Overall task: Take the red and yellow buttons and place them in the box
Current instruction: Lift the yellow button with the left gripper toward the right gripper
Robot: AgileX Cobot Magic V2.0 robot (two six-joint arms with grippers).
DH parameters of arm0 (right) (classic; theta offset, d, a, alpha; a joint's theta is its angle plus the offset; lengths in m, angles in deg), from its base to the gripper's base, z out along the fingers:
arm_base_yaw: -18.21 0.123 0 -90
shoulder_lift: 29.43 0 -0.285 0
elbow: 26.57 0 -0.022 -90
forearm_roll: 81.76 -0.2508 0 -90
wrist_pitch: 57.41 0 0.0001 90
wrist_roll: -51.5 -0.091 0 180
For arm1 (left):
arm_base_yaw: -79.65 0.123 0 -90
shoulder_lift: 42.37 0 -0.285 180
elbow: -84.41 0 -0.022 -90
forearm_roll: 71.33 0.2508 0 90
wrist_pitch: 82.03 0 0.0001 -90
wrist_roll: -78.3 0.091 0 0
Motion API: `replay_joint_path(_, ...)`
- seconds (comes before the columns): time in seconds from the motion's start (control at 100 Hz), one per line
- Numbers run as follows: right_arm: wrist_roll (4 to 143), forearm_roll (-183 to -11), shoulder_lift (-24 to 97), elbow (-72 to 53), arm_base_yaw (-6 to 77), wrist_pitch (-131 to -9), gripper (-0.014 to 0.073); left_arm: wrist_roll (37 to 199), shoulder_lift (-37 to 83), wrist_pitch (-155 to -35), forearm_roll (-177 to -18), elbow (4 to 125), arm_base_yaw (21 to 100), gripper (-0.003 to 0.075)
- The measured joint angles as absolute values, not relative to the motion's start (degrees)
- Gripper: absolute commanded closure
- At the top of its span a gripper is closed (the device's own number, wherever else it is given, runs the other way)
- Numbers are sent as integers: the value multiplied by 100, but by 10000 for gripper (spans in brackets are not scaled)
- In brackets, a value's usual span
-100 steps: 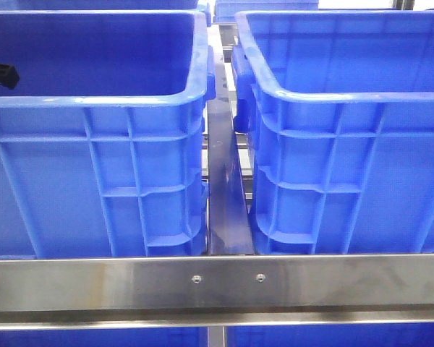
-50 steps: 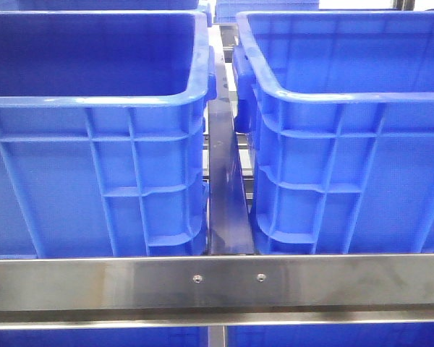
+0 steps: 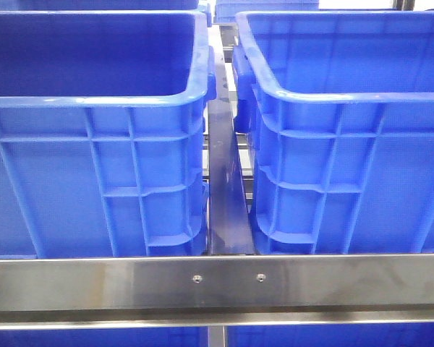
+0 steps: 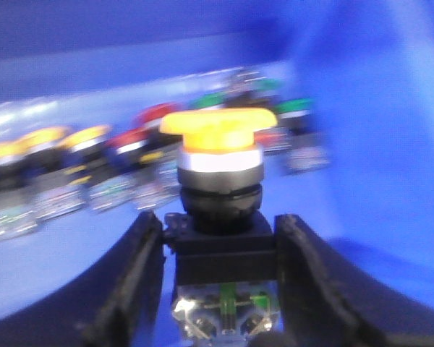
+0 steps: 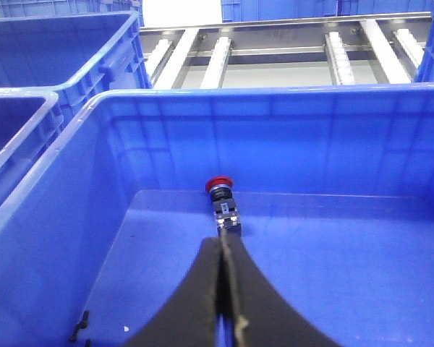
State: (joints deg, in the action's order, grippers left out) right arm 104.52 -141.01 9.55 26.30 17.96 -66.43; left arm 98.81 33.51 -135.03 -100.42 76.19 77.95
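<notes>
My left gripper is shut on a yellow mushroom-head button, its fingers clamped on the button's black body inside a blue bin. Behind it, blurred, stands a row of other buttons with yellow, red and green heads. My right gripper is shut and empty, hanging over the floor of another blue bin. A red button lies on that floor by the far wall, just beyond the fingertips. Neither gripper shows in the front view.
The front view shows two tall blue bins, left and right, side by side on a roller rack behind a steel rail. A narrow gap runs between them. Small dark bits lie in the near left corner of the bin below my right gripper.
A dark part of the left arm that showed at the left edge of the front view, inside the left bin, has dropped out of sight. The bins have not moved.
</notes>
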Motion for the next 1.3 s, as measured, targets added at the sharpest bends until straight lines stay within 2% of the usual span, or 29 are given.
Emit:
replay_joint_path(0.43,10452,-14170,955,2630,1796,-6643,660,11836,3171,-14690,-12497,7619,7795,689)
replay_joint_path(0.58,10452,-14230,955,2630,1796,-6643,660,12078,3171,-14842,-12658,7619,7647,689)
replay_joint_path(1.04,10452,-14386,955,2630,1796,-6647,655,12231,3171,-15003,-12697,7619,6401,689)
replay_joint_path(1.1,10452,-14463,955,2630,1796,-6682,605,12244,3171,-15003,-12697,7619,6356,689)
replay_joint_path(1.18,10452,-14601,955,2630,1796,-6866,466,12251,3171,-15003,-12697,7619,6343,689)
replay_joint_path(1.3,10452,-14893,955,2630,1796,-7366,140,12256,3171,-15003,-12697,7619,6333,689)
